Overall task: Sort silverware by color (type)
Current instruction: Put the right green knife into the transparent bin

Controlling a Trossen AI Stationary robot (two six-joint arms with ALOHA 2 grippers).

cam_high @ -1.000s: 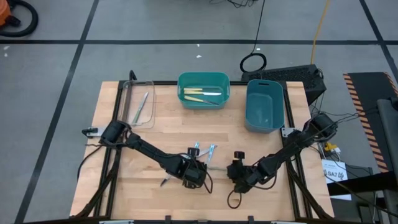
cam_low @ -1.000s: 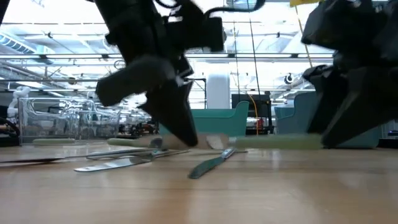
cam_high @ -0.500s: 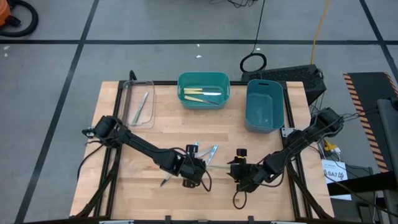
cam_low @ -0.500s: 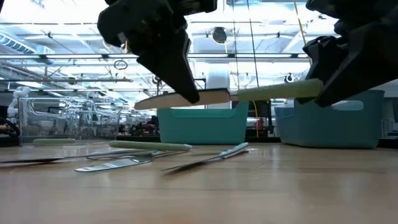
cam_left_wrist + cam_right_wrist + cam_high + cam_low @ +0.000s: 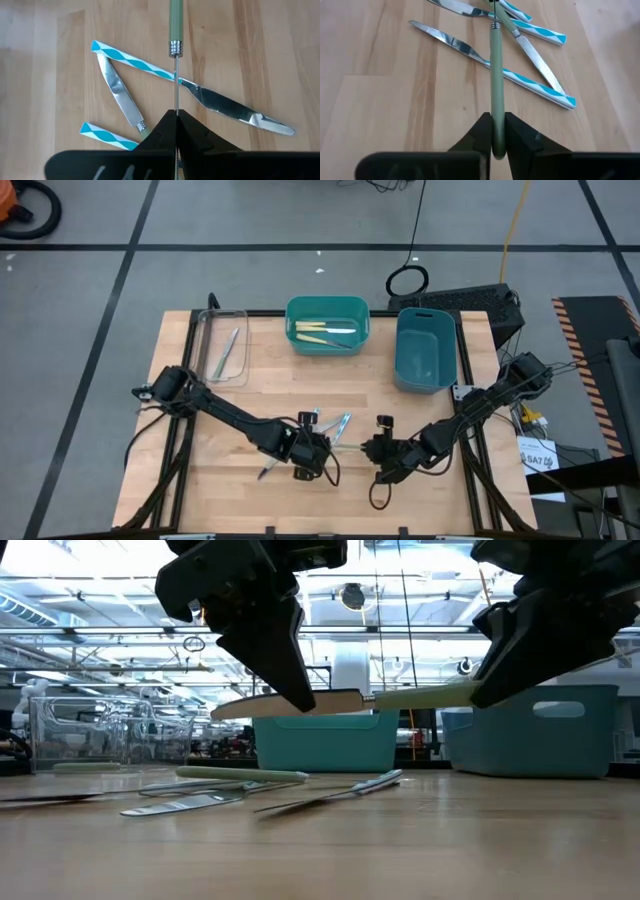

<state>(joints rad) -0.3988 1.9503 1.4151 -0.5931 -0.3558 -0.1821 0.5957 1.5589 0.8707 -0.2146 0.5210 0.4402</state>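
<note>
A knife with a pale green handle (image 5: pixel 420 695) hangs level above the table, between my two grippers. My left gripper (image 5: pixel 300 700) is shut on its blade and my right gripper (image 5: pixel 485 690) is shut on its handle; both stand near the table's front middle (image 5: pixel 345 446). Under them, several knives with blue-and-white striped handles (image 5: pixel 137 62) lie flat and crossed on the wood. In the teal bin (image 5: pixel 327 340) are yellow-handled utensils. One pale utensil lies in the clear tray (image 5: pixel 225 350). My left gripper pinches the knife's silver blade (image 5: pixel 176 102) between its two fingers, slanting down from the table's left. The blade stands on edge and runs straight out ahead of the fingers. The knife is lifted clear. My right gripper pinches the pale green handle (image 5: pixel 497 107) between its two fingers, near the handle's free end. It comes slanting down from the table's right, with the fingers along the handle. The knife stays level and clear of the table.
A blue bin (image 5: pixel 425 350) stands at the far right, beside the teal bin. The clear tray is at the far left. Bare wood lies between the bins and my grippers (image 5: pixel 300 390). Cables hang from both arms near the front edge.
My left gripper has risen with the green-handled knife, which was on the table and now hangs level, clear of it. My right gripper has risen too and moved a little toward the left one, along the handle.
</note>
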